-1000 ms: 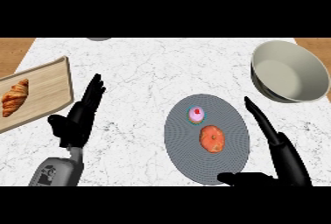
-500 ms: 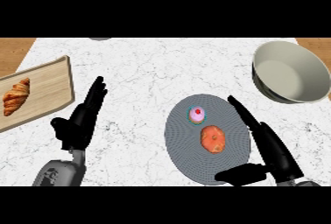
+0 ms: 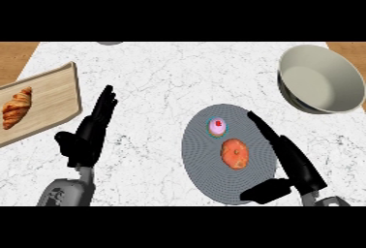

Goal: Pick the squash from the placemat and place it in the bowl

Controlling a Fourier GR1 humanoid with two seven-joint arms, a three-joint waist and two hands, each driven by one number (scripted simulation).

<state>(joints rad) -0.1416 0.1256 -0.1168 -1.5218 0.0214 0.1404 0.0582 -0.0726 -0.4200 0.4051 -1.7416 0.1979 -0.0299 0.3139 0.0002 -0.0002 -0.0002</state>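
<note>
An orange squash [image 3: 235,153] lies on the round grey placemat [image 3: 204,167], just below a small pink cupcake [image 3: 217,127]. My right hand [image 3: 293,162] is open over the placemat's right edge, fingers straight and pointing up-left, their tips just up-right of the cupcake, thumb low near the mat's front. The pale bowl [image 3: 319,79] sits at the upper right, apart from the mat. At the left my left hand [image 3: 89,131] is open and still, fingers up.
A wooden cutting board [image 3: 50,99] with a croissant [image 3: 17,107] lies at the far left edge. A small grey object [image 3: 109,43] peeks in at the top edge. Wooden surface shows past the marble counter's corners.
My right hand has moved left, from beside the placemat to over its right edge, closer to the squash. The left hand has barely shifted.
</note>
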